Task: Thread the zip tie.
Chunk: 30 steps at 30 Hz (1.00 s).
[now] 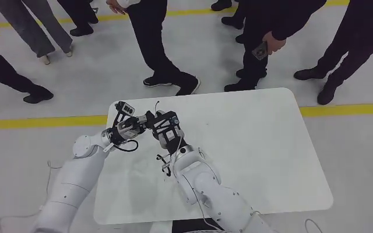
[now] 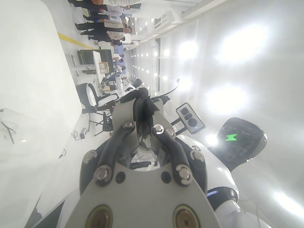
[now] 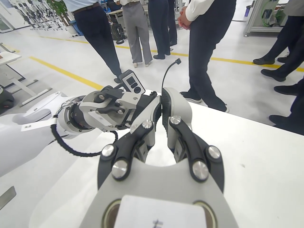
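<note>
A black zip tie (image 3: 164, 77) rises in a curve from between my right gripper's (image 3: 162, 106) shut fingertips, its square head free at the upper end. My left gripper (image 3: 152, 104) lies sideways with its fingertips pressed against the right gripper's finger; its fingers look shut, and what they hold is hidden. In the left wrist view the zip tie (image 2: 169, 91) sticks out past the left gripper (image 2: 142, 100). Seen from the top, the left gripper (image 1: 144, 121) and the right gripper (image 1: 157, 123) meet above the far left part of the white table (image 1: 262, 151).
Several people stand on the floor just beyond the table's far edge (image 3: 237, 117). Thin black strips (image 2: 7, 129) lie on the table surface. A small metal piece (image 3: 7, 197) rests near the table's edge. A yellow floor line (image 1: 52, 121) runs beside the table.
</note>
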Tool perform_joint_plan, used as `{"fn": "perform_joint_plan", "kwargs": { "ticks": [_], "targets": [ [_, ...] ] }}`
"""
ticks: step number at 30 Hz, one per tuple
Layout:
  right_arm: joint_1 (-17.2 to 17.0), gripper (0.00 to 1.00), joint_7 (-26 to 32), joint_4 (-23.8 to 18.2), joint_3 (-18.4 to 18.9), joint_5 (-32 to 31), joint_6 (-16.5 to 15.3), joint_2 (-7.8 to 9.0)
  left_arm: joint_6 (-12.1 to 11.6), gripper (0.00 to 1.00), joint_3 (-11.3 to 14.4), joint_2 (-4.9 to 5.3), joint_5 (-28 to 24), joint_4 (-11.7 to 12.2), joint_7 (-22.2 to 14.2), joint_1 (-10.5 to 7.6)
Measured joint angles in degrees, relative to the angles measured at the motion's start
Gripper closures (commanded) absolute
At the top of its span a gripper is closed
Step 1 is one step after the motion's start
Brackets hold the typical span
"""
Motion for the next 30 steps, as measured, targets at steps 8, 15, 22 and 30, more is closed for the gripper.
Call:
{"fn": "perform_joint_plan", "kwargs": {
  "ticks": [8, 15, 22, 30],
  "targets": [
    [-0.24, 0.0, -0.28, -0.13, 0.54, -0.08, -0.93, -0.14, 0.0, 1.0, 0.0, 0.0, 0.0, 0.0, 0.0, 0.0],
    [-1.39, 0.0, -0.97, -1.65, 1.14, -1.64, -1.97, 0.07, 0.0, 1.0, 0.0, 0.0, 0.0, 0.0, 0.0, 0.0],
    [-3.0, 0.0, -5.65, -4.04, 3.14, -1.8, -7.81, 2.76, 0.0, 1.0, 0.0, 0.0, 0.0, 0.0, 0.0, 0.0],
    [-2.98, 0.0, -6.15, -4.01, 3.32, -1.79, -8.42, 3.14, 0.09, 1.0, 0.01, -0.02, -0.09, 0.0, 0.08, 0.05]
  ]
}}
